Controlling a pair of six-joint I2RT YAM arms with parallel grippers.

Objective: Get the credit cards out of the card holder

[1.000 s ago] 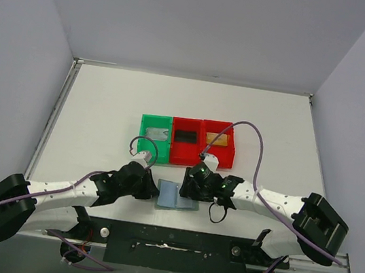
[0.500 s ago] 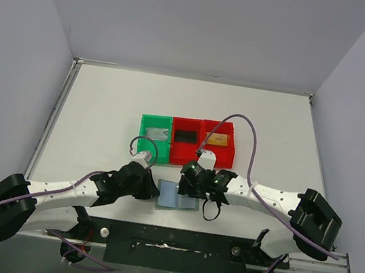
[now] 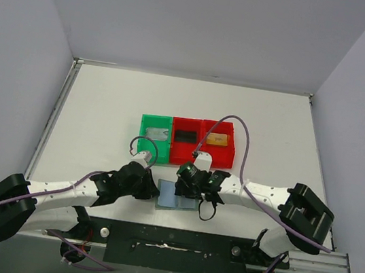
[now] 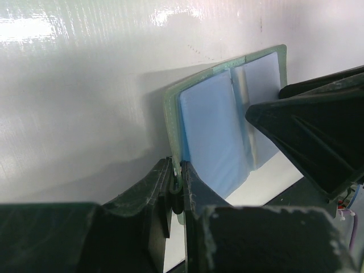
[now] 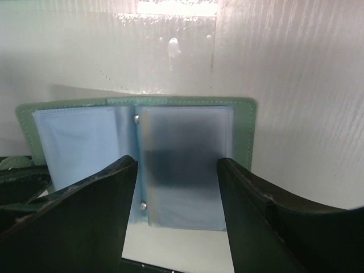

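Three bins (one green, two red) sit just behind the open card holder, its left edge pinched by the left gripper, the right gripper spread empty over it.

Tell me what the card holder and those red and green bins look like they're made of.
Card holder: green cover with a seemingly stitched edge, probably faux leather or soft vinyl. Its inner sleeves look like clear, slightly frosted plastic film, glossy and riveted at the spine. Green bin and red bins: rigid, evenly coloured plastic by the look; finish too small to judge.
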